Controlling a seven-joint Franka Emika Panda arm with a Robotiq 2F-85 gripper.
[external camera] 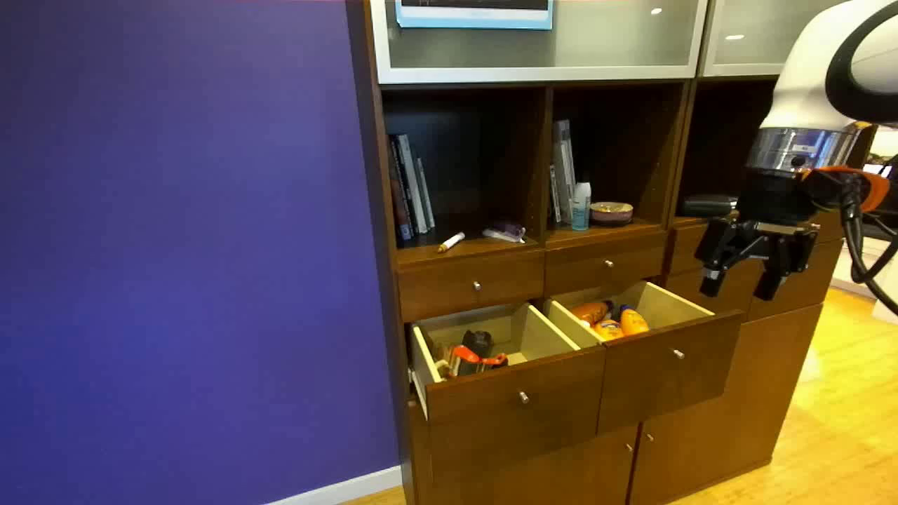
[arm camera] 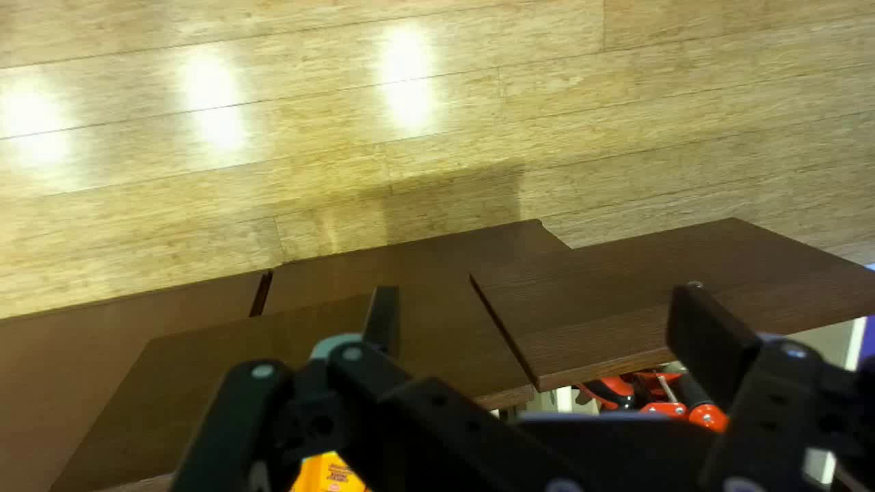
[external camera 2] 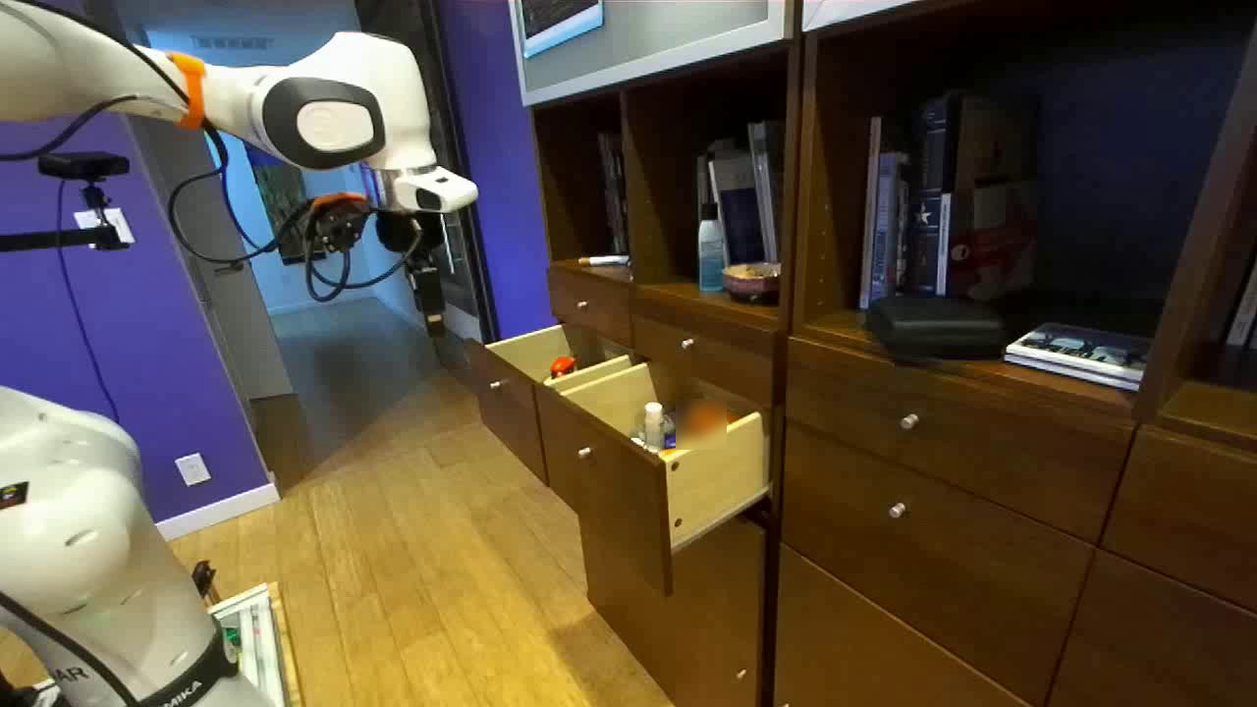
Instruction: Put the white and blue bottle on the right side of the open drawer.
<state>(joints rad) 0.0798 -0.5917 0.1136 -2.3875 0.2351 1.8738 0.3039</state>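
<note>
The white and blue bottle [external camera: 581,206] stands upright on the shelf in both exterior views [external camera 2: 710,253], between books and a bowl. It is out of the wrist view. Two dark-brown drawers with pale interiors are pulled out side by side below. The right one [external camera: 670,379] holds orange and yellow bottles; it also shows in the wrist view [arm camera: 273,369]. The left one [external camera: 515,410] holds red and black tools. My gripper [external camera: 739,286] is open and empty, in front of the cabinet and apart from the bottle. Its spread fingers frame the wrist view [arm camera: 536,307].
A bowl [external camera: 612,214] sits right beside the bottle, with books [external camera: 563,172] behind it. A marker [external camera: 451,242] and a purple item [external camera: 506,231] lie on the left shelf. A black case [external camera 2: 933,327] lies on a neighbouring shelf. Cabinet dividers bound each compartment.
</note>
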